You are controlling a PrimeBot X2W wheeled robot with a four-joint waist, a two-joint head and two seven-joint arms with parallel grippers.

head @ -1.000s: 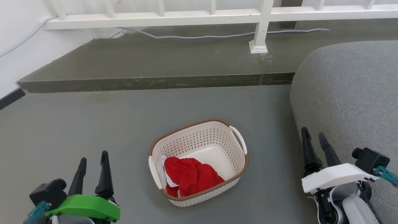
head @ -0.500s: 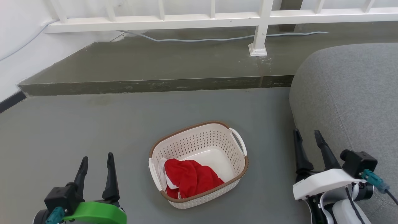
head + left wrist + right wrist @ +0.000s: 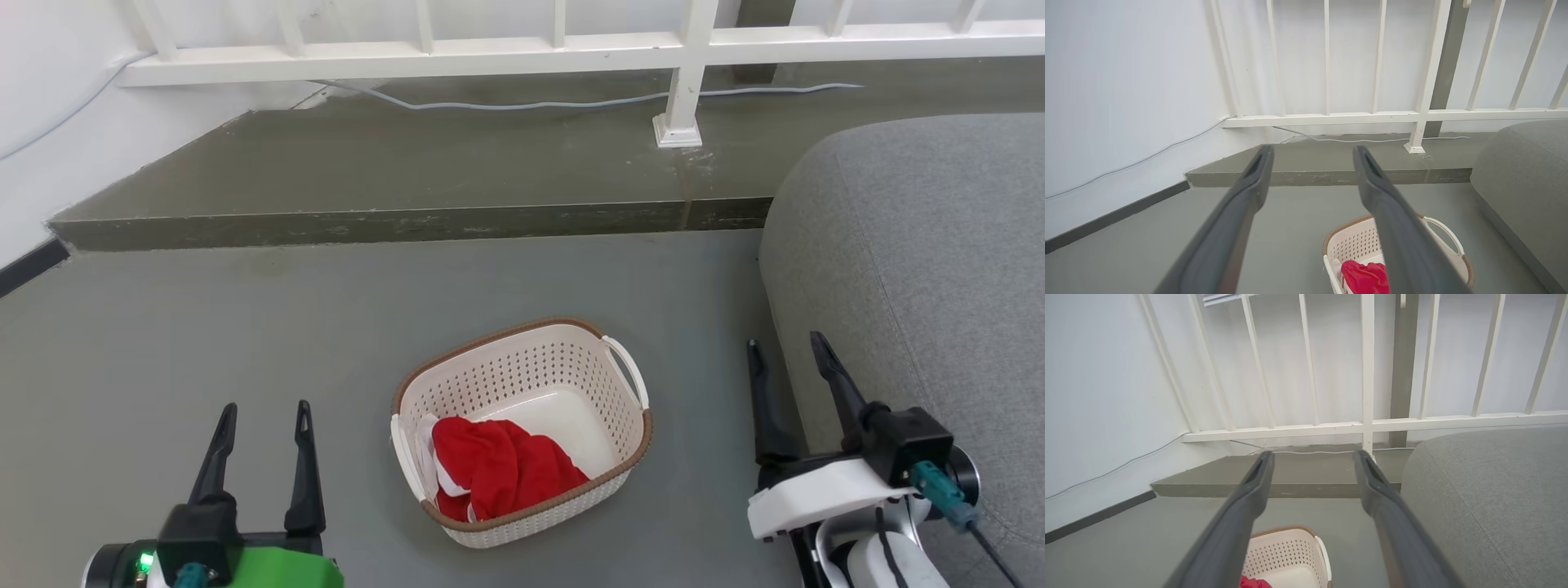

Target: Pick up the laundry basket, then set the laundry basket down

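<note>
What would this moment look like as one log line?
stage: before pickup | basket: on floor, red cloth inside | left pincer: open, left of basket | right pincer: open, right of basket

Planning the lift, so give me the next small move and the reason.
Probably bring both arms inward and down toward the side handles. The laundry basket sits on the floor with red cloth inside, the left gripper and right gripper are open on either side of it, and neither touches it.

Grey floor (image 3: 204, 343) beneath laundry basket (image 3: 522, 369)
</note>
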